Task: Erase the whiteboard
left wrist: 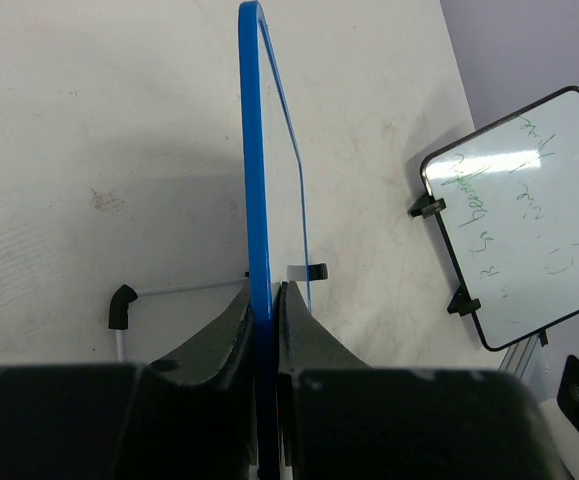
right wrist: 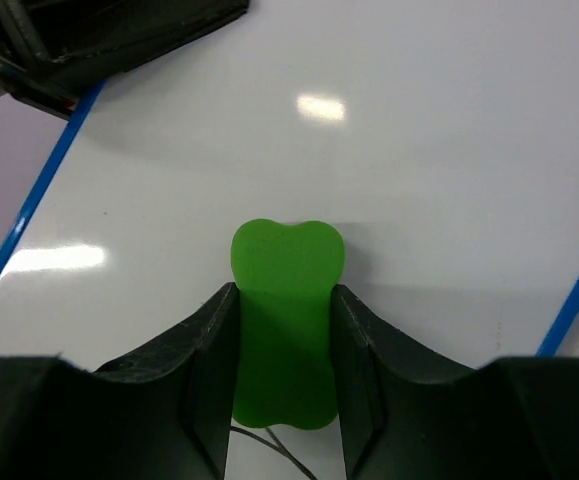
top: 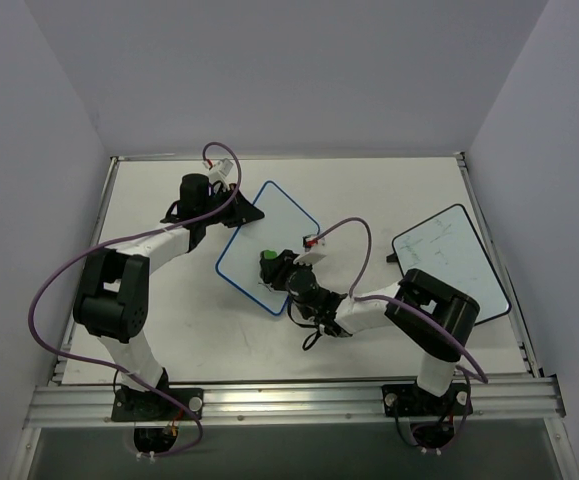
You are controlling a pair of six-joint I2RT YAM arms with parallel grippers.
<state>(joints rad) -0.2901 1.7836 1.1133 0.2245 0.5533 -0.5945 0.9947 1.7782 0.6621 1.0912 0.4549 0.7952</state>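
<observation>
The whiteboard (top: 269, 240), white with a thin blue frame, lies slanted at mid table. My left gripper (top: 237, 214) is shut on its upper left edge; the left wrist view shows the blue frame (left wrist: 254, 150) edge-on, pinched between the jaws of that gripper (left wrist: 266, 300). My right gripper (top: 277, 272) is shut on a green eraser (top: 267, 262), which rests against the board's lower part. In the right wrist view the eraser (right wrist: 287, 310) presses on the white face (right wrist: 389, 150), held by the right gripper (right wrist: 284, 292). A few dark strokes (right wrist: 279, 445) show just behind the eraser.
A second white board with a black frame and faint green scribbles (top: 449, 262) lies at the right of the table; the left wrist view shows it too (left wrist: 524, 215). The blue board's wire stand with a black foot (left wrist: 119, 305) sits on the tabletop. Purple cables loop over both arms.
</observation>
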